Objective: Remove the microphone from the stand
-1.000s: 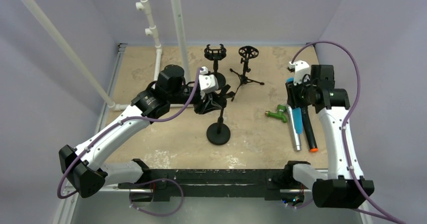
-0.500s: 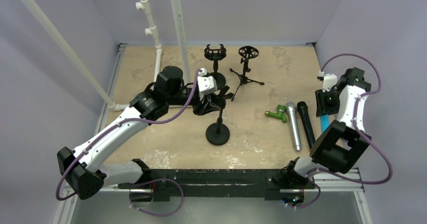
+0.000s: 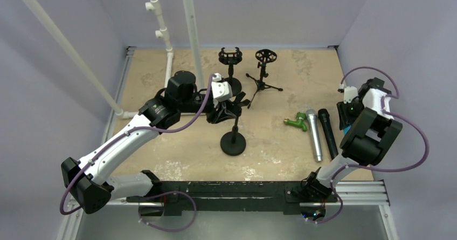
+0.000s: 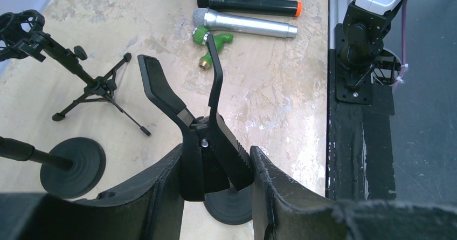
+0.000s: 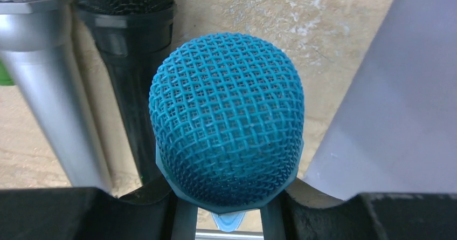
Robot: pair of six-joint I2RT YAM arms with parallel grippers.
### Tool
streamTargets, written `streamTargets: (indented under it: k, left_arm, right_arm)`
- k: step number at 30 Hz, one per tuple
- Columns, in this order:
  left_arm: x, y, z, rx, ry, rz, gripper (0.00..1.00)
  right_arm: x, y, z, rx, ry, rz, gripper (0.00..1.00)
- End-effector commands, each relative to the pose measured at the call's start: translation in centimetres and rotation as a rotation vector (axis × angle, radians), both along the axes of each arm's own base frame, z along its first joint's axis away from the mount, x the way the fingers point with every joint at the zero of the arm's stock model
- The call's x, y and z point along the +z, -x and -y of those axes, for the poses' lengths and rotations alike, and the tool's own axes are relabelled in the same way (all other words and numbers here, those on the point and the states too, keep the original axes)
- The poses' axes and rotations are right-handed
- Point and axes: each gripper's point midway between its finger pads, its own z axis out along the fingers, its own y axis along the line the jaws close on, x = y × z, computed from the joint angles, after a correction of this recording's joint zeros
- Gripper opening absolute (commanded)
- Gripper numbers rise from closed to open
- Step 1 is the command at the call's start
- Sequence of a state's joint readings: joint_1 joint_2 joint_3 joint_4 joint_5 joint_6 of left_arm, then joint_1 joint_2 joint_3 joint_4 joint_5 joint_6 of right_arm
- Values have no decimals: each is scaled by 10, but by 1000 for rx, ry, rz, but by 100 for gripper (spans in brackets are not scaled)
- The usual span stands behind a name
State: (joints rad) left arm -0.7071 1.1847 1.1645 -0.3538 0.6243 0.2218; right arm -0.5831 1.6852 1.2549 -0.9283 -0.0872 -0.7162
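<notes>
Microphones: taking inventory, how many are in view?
3: silver mic and black mic lie side by side on the table; blue mic held in the right end effector. None seems hidden.

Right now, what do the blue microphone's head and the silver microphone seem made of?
Blue microphone head: woven wire mesh, matte blue coating, probably painted metal. Silver microphone: smooth body with a soft sheen, likely brushed metal, possibly metallic-painted plastic.

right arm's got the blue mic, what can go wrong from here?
1. The blue microphone sits close to the wall; a swing could hit it.
2. Laid down beside the black microphone and silver microphone, it may knock them rolling.
3. The left gripper clamps the clip; a tug could tip the stand.
</notes>
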Motion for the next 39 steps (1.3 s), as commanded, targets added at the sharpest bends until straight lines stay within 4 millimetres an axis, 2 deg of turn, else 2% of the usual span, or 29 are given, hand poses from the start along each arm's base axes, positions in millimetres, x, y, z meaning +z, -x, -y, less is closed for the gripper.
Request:
streamTargets:
  k: [1, 10, 20, 24, 30, 39]
  left_arm:
    - [19, 1, 0, -17, 47, 70, 0]
    - [18, 0, 2, -20, 46, 64, 0]
    - [19, 1, 1, -25, 49, 63, 0]
    - [19, 2, 0, -23, 48, 67, 0]
    - [18, 2, 0, -21, 48, 70, 0]
    - [18, 2, -1, -22, 49, 73, 0]
  right_arm:
    - [-16, -6, 11, -2, 31, -6, 0]
    - [-42, 3, 2, -22, -7, -43, 0]
    - [-64, 20, -6, -34, -21, -87, 17]
    - [-66, 20, -7, -43, -23, -87, 22]
    - [-68, 21, -9, -51, -27, -84, 35]
    - [-70, 23, -11, -62, -29, -77, 47]
